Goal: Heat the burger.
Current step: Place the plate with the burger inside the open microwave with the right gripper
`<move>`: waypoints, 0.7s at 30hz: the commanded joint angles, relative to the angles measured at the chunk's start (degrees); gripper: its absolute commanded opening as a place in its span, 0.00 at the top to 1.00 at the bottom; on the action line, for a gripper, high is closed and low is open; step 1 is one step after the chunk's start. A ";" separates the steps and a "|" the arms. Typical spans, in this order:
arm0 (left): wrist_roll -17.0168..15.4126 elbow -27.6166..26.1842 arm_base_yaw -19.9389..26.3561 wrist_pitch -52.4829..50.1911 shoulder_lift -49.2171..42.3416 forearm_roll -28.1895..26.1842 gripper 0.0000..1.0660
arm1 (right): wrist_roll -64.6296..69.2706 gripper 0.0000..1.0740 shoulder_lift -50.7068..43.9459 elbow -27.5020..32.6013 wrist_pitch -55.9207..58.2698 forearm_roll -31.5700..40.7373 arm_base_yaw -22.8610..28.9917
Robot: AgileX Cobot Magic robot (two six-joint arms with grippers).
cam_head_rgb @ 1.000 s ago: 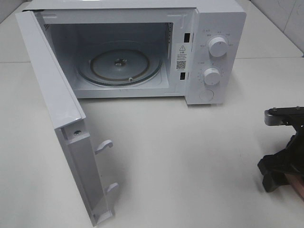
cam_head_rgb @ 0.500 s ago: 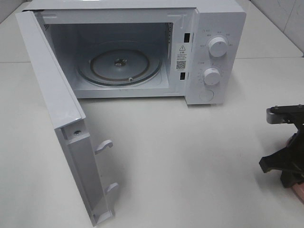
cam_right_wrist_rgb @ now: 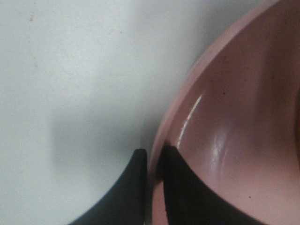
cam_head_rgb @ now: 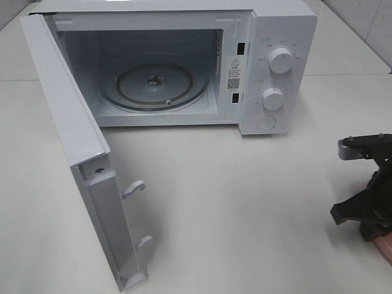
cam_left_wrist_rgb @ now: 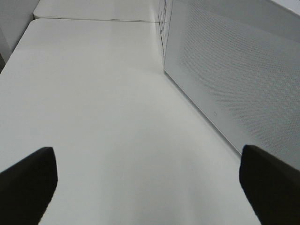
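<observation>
Pinching plate rim with right gripper, fingers narrow; left gripper wide open, idle. Next: lift level, carry onto microwave turntable; burger not in view

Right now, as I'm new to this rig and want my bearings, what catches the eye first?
The white microwave at the back of the table stands with its door swung wide to the left, its glass turntable bare. At the table's right edge the right gripper pinches the rim of a pink plate; no burger shows in any view. The left gripper hangs open beside a perforated white panel.
</observation>
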 commanded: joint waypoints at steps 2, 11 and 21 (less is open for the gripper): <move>0.11 0.00 -0.34 0.00 -0.86 -0.34 0.08 | 2.86 1.00 0.97 0.69 0.80 0.57 2.75; 0.11 0.00 -0.34 0.00 -0.86 -0.34 0.08 | 12.95 1.00 0.46 0.69 2.58 -10.14 9.05; 0.11 0.00 -0.34 0.00 -0.86 -0.34 0.08 | 17.48 1.00 -3.15 0.69 6.82 -17.53 13.06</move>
